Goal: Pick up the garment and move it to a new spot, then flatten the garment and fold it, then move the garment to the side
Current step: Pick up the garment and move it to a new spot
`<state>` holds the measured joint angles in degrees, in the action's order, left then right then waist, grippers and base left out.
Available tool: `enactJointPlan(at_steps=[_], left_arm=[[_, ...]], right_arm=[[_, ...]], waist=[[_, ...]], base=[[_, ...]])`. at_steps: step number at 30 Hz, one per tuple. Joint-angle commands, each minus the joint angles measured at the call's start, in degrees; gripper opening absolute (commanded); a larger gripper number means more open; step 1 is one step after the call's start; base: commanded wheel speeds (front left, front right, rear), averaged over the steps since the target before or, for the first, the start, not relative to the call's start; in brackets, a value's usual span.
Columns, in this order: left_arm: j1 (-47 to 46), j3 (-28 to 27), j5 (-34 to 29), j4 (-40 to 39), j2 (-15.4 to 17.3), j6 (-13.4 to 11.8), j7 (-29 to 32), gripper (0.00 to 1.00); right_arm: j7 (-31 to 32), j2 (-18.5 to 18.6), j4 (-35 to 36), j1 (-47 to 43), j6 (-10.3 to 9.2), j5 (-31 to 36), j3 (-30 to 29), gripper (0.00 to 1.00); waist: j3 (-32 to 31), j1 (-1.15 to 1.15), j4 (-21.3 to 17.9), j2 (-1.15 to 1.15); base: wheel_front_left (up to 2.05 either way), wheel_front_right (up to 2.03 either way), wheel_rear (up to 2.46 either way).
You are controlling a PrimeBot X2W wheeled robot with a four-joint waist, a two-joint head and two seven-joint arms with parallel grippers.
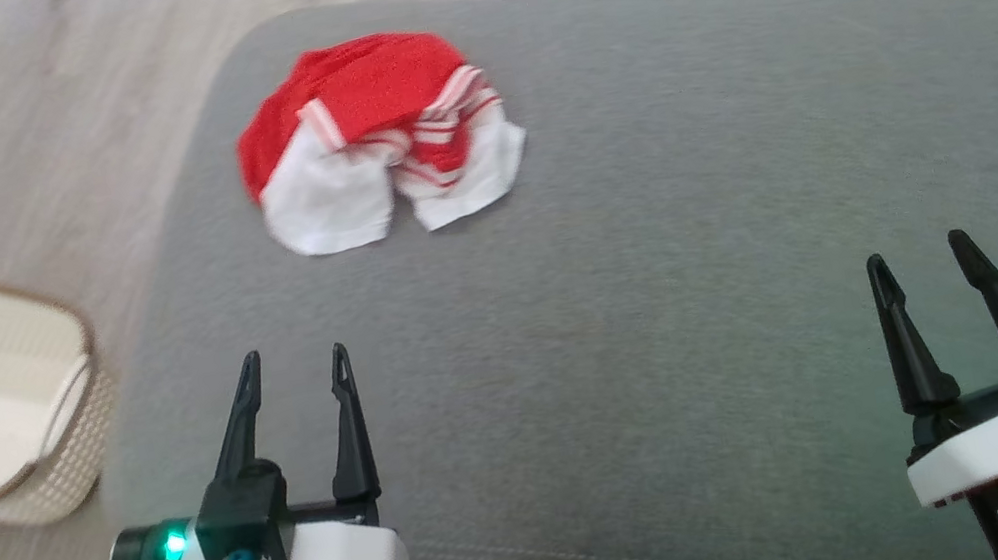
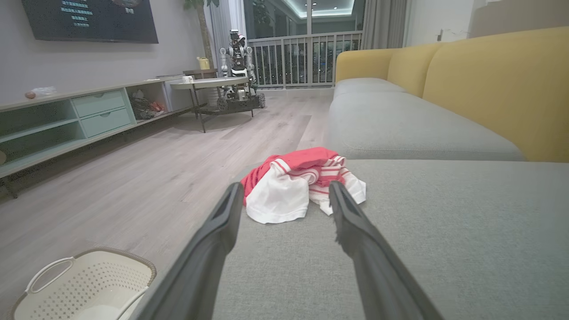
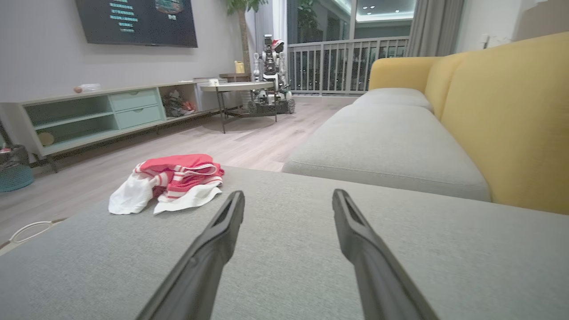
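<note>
Head view: the left gripper (image 1: 294,355) hung over the near-left part of the grey sofa cushion (image 1: 667,313). Its two dark fingers were spread wide with nothing between them. The right gripper (image 1: 916,248) hung over the cushion's near-right part, just as wide and just as empty. Both pointed toward the cushion's far edge, which read as a ready stance rather than a grasp, since neither touched any cloth.

Farther out, the red-and-white striped garment (image 1: 374,139) lay crumpled in a heap on the cushion's far-left part, close to its rounded corner and well apart from both grippers. Red cloth was bunched at the back, and two white lobes spilled toward the cushion's near edge. In the left wrist view the heap sat straight ahead between that arm's fingers, so the left arm looked the better lined up for the first reach. In the right wrist view it lay off to the left of the fingers.

The bare grey stretch across the cushion's middle was probably the reason for moving the garment first. There both arms could meet it and spread it flat.

Off the cushion's left edge, a cream perforated basket (image 1: 59,496) stood on the wooden floor.

The pickup had not yet begun. A pinch into such a loose heap might catch only the top layer.
</note>
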<state>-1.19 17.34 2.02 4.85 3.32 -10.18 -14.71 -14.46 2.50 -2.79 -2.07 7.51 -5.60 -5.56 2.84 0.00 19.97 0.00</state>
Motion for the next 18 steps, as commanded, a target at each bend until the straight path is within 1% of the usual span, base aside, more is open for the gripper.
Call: enactJointPlan(at_steps=[1, 4, 8, 11, 14, 16, 18], left_arm=[[-1.6, -1.9, 0.1, -2.3, -0.2, -0.5, -0.3, 1.00], [-1.6, -2.0, 0.1, -2.6, -0.2, -0.5, -0.3, 1.00], [-2.0, -2.3, 0.3, -2.9, -0.2, -0.3, -0.3, 1.00], [-6.0, -2.2, 0.3, -3.5, 0.1, 1.7, -0.3, 1.00], [-13.5, -2.9, -0.1, -4.3, 1.0, 3.6, -0.3, 1.00], [-19.0, -4.0, 1.6, -2.9, 0.9, 5.3, -0.3, 1.00], [-24.7, -5.0, 3.2, 1.3, 1.4, 7.5, -0.3, 1.00]], right_arm=[[-0.5, 0.4, 1.8, 1.4, -0.02, 0.1, 1.5, 1.00], [-0.5, 0.4, 1.7, 1.6, -0.02, 0.2, 1.7, 1.00], [-0.5, 0.4, 1.6, 1.7, -0.02, 0.4, 1.9, 1.00], [-0.5, 0.4, 1.5, 2.2, -0.02, 0.3, 1.8, 1.00], [-0.5, 0.4, 1.6, 3.4, -0.02, 1.0, 2.3, 1.00], [-0.5, 0.4, 2.1, 4.7, -0.02, 2.2, 1.9, 1.00], [-0.5, 0.4, 2.3, 5.8, -0.02, 2.9, 1.9, 1.00]], waist=[[0.4, 0.00, 3.0, 0.00], [0.6, 0.00, 4.0, 0.00], [1.3, 0.00, 4.2, 0.00], [3.1, 0.00, 3.7, 0.00], [5.8, 0.00, 1.9, 0.00], [7.8, 0.00, 0.7, 0.00], [9.5, 0.00, -0.9, 0.00]], base=[[0.00, 0.00, 0.00], [0.00, 0.00, 0.00], [0.00, 0.00, 0.00], [0.00, 0.00, 0.00], [0.00, 0.00, 0.00], [0.00, 0.00, 0.00], [0.00, 0.00, 0.00]])
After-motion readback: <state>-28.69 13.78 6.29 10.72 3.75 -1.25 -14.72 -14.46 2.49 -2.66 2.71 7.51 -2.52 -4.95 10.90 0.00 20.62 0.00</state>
